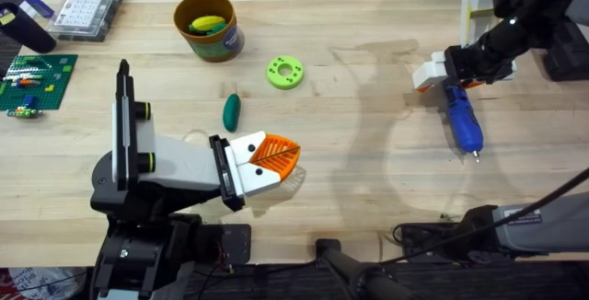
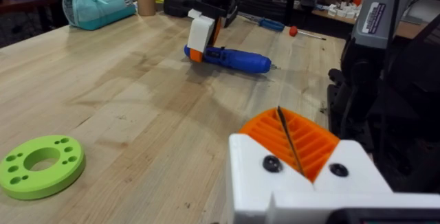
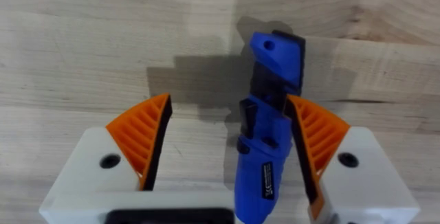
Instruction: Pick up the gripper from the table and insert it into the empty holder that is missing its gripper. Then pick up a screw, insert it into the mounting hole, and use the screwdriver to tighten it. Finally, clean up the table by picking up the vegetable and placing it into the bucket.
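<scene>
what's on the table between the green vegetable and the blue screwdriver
The overhead view shows the bright green ring-shaped disc between the vegetable and the screwdriver, nearer the vegetable. The remaining stretch is bare wood.

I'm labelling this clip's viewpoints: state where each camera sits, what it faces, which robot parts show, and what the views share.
Overhead: fixed above the arms' bases, looking down and forward over the table; the left gripper and right gripper show.
Left wrist: on the left arm, looking across the table at the green disc and the far screwdriver; its own left gripper shows.
Right wrist: looking straight down at the screwdriver, which lies between its orange pads.
Shared: all three show the screwdriver.
</scene>
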`<action>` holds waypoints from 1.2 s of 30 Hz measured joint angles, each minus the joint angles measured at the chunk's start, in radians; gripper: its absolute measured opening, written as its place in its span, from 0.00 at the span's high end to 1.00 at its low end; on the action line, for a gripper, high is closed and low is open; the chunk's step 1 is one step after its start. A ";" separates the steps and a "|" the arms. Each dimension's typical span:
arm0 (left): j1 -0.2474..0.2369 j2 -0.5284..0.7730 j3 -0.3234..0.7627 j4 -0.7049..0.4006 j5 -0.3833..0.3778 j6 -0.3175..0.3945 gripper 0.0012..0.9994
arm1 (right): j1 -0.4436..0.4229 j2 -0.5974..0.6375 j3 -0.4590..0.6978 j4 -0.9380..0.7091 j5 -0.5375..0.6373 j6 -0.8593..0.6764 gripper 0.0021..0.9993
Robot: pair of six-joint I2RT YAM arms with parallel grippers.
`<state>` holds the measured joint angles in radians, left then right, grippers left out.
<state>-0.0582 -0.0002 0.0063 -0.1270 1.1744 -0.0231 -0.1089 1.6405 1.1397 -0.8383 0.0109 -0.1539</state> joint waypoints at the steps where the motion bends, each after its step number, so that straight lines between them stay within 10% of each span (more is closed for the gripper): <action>1: -0.001 0.001 0.000 0.004 0.001 0.000 0.99 | 0.000 -0.002 0.001 -0.001 0.002 0.000 0.02; 15: -0.001 0.001 0.000 0.007 0.005 0.000 0.99 | 0.002 -0.035 0.002 -0.065 0.000 -0.047 0.02; 29: -0.001 0.001 0.000 0.007 0.005 0.000 0.99 | -0.013 -0.352 -0.003 -0.145 -0.001 -0.045 0.02; 36: -0.001 0.001 0.000 0.007 0.005 0.000 0.99 | -0.107 -0.335 -0.207 0.127 -0.013 -0.033 0.02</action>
<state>-0.0593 0.0006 0.0063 -0.1204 1.1793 -0.0235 -0.2156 1.3058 0.9328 -0.7116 -0.0025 -0.1873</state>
